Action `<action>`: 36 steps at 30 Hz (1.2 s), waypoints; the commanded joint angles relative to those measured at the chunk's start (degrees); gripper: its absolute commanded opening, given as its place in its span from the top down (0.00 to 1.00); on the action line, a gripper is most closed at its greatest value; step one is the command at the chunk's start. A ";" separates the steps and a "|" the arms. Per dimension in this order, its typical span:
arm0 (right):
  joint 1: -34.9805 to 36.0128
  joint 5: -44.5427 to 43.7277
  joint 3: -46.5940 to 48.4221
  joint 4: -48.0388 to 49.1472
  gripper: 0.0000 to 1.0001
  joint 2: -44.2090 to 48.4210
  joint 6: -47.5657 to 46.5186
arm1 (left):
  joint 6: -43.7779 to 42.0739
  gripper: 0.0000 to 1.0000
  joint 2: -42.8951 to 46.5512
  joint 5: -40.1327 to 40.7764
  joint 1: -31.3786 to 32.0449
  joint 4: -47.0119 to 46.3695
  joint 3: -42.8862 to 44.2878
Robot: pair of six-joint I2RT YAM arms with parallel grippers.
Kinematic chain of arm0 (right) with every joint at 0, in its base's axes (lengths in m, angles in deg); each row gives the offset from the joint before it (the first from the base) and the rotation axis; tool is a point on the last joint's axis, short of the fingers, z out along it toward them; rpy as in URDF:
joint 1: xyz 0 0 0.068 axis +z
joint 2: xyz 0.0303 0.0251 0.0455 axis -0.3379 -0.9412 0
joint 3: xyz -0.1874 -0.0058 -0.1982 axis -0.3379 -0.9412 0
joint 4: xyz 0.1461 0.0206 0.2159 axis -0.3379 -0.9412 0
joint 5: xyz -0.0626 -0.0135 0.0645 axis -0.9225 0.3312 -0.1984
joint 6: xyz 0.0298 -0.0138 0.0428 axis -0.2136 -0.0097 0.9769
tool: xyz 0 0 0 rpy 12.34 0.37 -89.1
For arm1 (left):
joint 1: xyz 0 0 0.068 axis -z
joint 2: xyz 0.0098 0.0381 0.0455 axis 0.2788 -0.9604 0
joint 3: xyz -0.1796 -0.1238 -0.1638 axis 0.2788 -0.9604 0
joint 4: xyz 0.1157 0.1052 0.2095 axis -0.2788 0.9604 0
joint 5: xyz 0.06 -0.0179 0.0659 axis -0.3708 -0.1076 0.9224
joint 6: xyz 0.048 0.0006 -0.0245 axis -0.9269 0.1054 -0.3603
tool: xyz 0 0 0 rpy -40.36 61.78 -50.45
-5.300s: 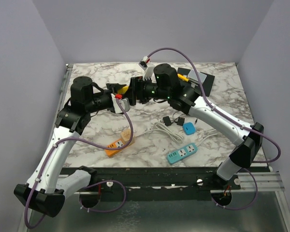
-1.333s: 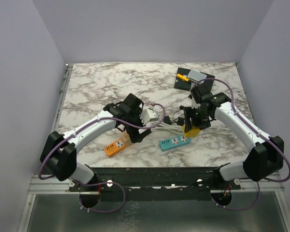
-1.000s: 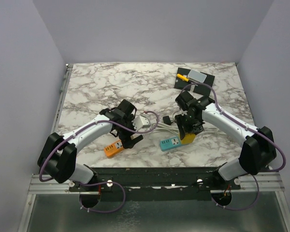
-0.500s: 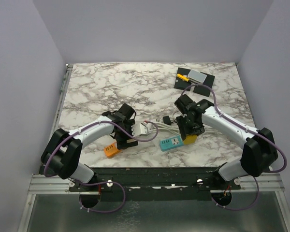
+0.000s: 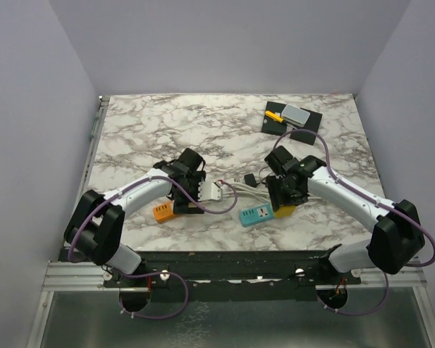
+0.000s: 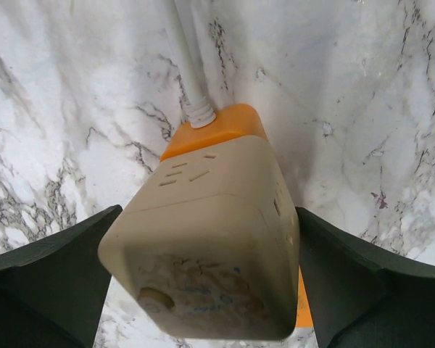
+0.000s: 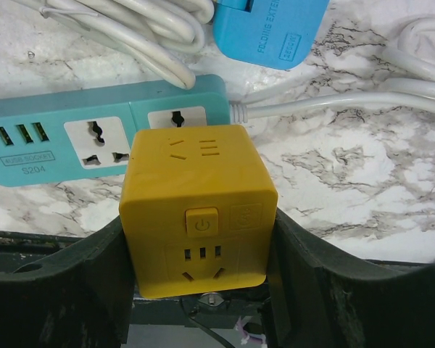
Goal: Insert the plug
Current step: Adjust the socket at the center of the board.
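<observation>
- While the right gripper (image 7: 198, 221) is clamped on the yellow cube plug (image 7: 196, 174), one finger pressing each side face, the cube sits between the fingers. In the wrist view it overlaps the near edge of the teal power strip (image 7: 58, 130), which lies just ahead of the fingertips.
- Progress: pick-up and carry to the strip are complete. Seating is judged not yet done. The cube's far face, where any prongs would be, is hidden, so contact with the strip cannot be confirmed.
- Outstanding: align the hidden face with a socket, press in, release.
- Orientation: the cube has no marked long axis. Its face with the button and a small outlet points back toward the wrist. A slotted face points to the camera side of the gripper. The hidden face points away from the wrist, toward the strip.
- The strip's long axis runs across the gripper, from finger to finger. One universal socket (image 7: 101, 143) lies uncovered beside the cube.
- The left gripper (image 6: 206, 217) has its jaws wide, one finger at each side of the orange-and-beige socket block (image 6: 203, 254). Whether they press on it cannot be told.
</observation>
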 commanded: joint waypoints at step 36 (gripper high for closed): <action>-5.93 -5.70 0.57 -0.49 0.99 10.17 8.28 | 37.54 0.01 -17.64 -13.29 22.32 -21.47 14.42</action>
